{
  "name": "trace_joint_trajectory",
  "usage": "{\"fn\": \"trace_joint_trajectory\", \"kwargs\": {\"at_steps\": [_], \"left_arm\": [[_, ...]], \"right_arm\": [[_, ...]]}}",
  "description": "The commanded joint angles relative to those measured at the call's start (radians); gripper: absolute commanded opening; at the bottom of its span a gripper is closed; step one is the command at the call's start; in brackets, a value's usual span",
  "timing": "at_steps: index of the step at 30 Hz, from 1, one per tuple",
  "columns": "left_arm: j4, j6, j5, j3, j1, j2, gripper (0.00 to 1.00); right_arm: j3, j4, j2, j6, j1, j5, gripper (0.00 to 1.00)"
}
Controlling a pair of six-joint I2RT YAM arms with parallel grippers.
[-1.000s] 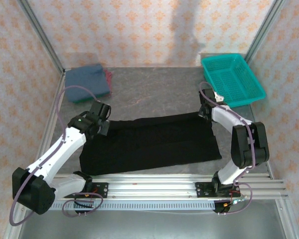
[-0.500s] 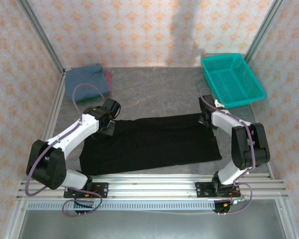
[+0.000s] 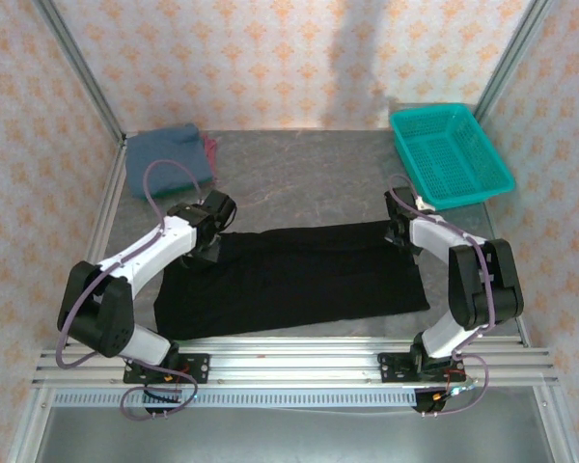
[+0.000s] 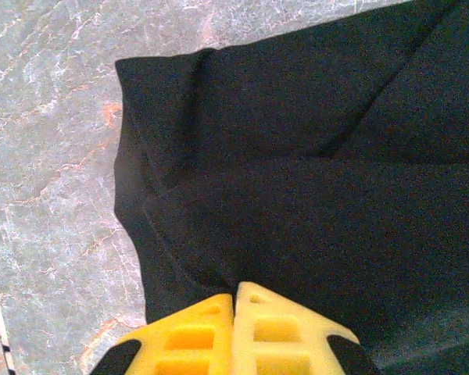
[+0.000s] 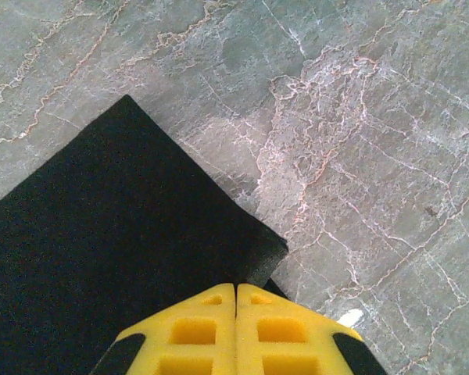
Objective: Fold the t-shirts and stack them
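Overhead, the black t-shirt [image 3: 294, 280] lies flat mid-table, with the left gripper [image 3: 210, 253] at its 10 o'clock corner and the right gripper [image 3: 398, 234] at 2 o'clock. Left wrist: yellow fingers [image 4: 195, 328], at 6 o'clock, hover shut and empty over black cloth. Right wrist: the fingers are shut and empty just above the shirt's corner.

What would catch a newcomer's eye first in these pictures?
The large black cloth t-shirt lies spread in the middle of the grey marbled table, with the left gripper and the right gripper shut above its far edge, one at each end. Next comes the teal plastic mesh basket at the far right, then a folded slate-blue cloth shirt at the far left.
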Motion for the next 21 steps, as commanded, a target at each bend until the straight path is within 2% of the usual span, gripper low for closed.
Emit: {"fn": "trace_joint_trajectory", "kwargs": {"at_steps": [1,5,10,18,21], "left_arm": [[-0.032,-0.038,-0.050,0.004,-0.004,-0.025,0.00],[-0.036,-0.042,-0.070,0.004,-0.006,-0.040,0.00],[-0.007,-0.015,-0.067,-0.003,-0.013,-0.114,0.00],[0.005,-0.001,-0.047,-0.034,-0.017,-0.181,0.00],[0.000,-0.007,-0.044,-0.035,-0.017,-0.188,0.00]], "right_arm": [[-0.006,-0.020,0.001,0.032,-0.011,0.019,0.00],[0.002,-0.036,0.018,0.066,-0.011,0.004,0.00],[0.006,-0.041,0.030,0.110,-0.011,-0.063,0.15],[-0.011,-0.032,0.043,0.184,-0.012,-0.107,0.15],[-0.013,-0.034,0.036,0.188,-0.016,-0.093,0.11]]}}
